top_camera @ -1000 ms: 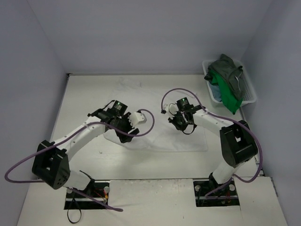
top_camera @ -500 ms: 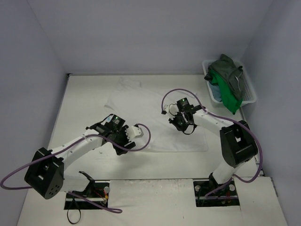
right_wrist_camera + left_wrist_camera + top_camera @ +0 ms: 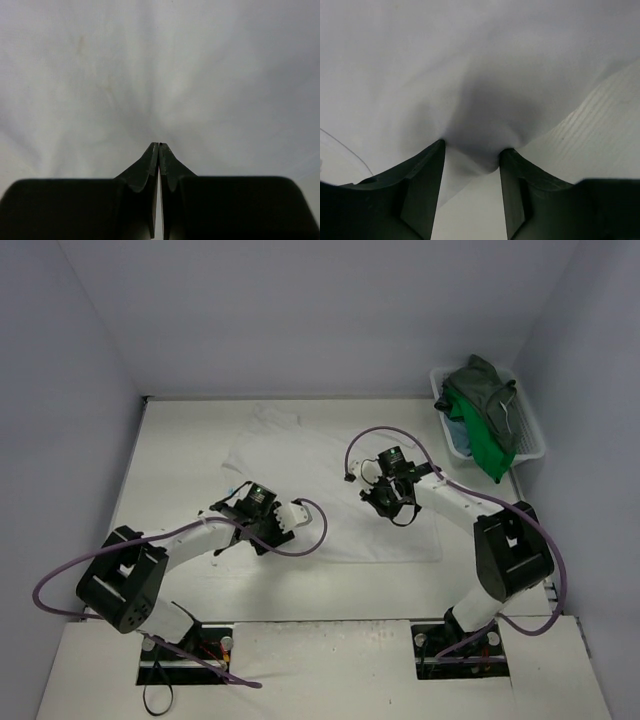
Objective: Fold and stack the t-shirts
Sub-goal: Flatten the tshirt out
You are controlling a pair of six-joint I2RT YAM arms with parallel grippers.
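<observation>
A white t-shirt lies spread flat in the middle of the table. My left gripper is down at its near left edge. In the left wrist view the left gripper is open, and a soft hump of the white t-shirt bulges between its fingertips. My right gripper rests on the shirt's right half. Seen from its wrist, the right gripper is shut, its tips pressed on the white t-shirt, which creases towards them. Dark grey-green, bright green and teal-blue t-shirts are piled in the basket.
The white mesh basket stands at the far right corner against the wall. Purple cables loop from both arms over the cloth. Walls close the table on the left, back and right.
My left gripper has shifted slightly to the right at the near left edge of the white shirt, and its jaws have narrowed around a fold of cloth. The right gripper has stayed where it was.
</observation>
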